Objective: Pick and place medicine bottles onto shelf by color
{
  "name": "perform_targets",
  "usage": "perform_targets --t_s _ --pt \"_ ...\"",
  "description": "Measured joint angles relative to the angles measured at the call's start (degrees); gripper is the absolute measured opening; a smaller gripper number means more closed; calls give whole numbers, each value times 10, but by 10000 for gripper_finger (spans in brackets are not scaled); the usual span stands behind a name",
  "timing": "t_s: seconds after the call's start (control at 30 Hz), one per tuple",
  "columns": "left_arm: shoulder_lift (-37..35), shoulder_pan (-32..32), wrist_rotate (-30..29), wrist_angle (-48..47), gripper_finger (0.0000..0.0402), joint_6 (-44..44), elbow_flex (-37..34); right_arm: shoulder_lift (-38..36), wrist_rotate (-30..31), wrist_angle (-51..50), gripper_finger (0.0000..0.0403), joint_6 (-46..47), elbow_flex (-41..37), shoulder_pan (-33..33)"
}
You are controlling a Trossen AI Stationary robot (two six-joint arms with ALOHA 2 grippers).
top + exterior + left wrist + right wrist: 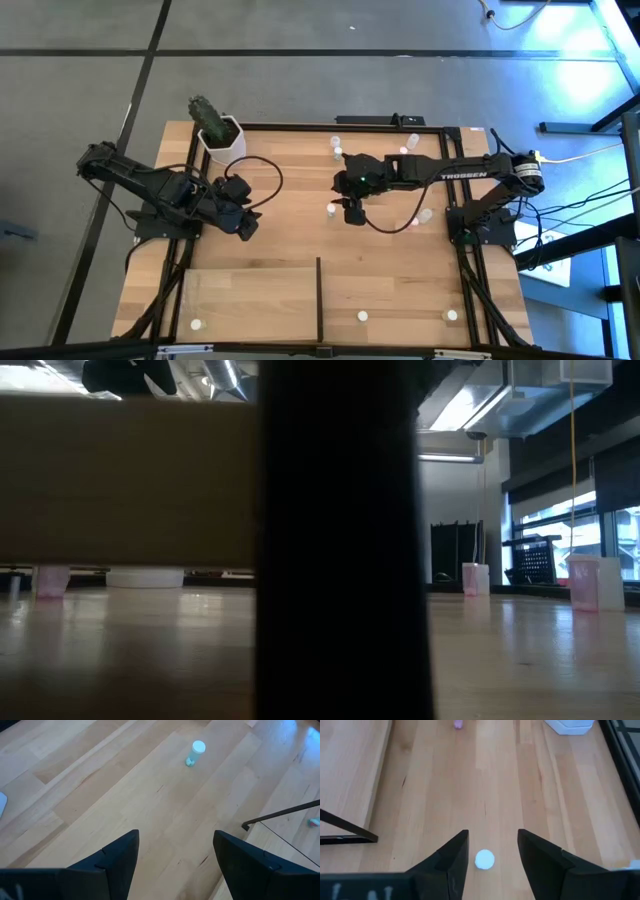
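One bottle already stands on the shelf (250, 300) from above, left of the divider (319, 298), and two on the bench right of it (362, 316); several more dot the bench (290, 190) by my right arm, so most sorting remains. My right fingers (352, 213) hang mid-bench beside a bottle (331, 209); my left fingers (246, 226) wait near the cactus pot (222, 138). Low down, pink bottles (474, 578) stand behind the divider. From my left wrist, fingers spread wide and empty, a green bottle (195, 753) well ahead. From my right wrist, fingers half open straddle a white cap (484, 859), not yet gripping.
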Motion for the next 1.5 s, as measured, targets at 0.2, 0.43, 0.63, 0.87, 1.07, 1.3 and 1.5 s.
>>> perform_targets --t_s 0.2,0.43,0.63,0.87,1.07,1.3,1.5 --pt "0 0 0 0 250 2 0 0 0 4 210 -11 0 0" --pt "0 0 0 0 250 2 0 5 -4 5 248 -45 0 0" --pt "0 0 0 0 250 2 0 52 -55 1 246 -105 0 0" --pt "0 0 0 0 250 2 0 123 -48 4 244 -145 0 -1" --pt "0 0 1 0 250 2 0 149 -4 7 244 -150 0 -2" --pt "0 0 2 0 250 2 0 150 -4 6 244 -145 0 -2" --pt "0 0 2 0 250 3 0 150 -4 5 244 -145 1 -2"
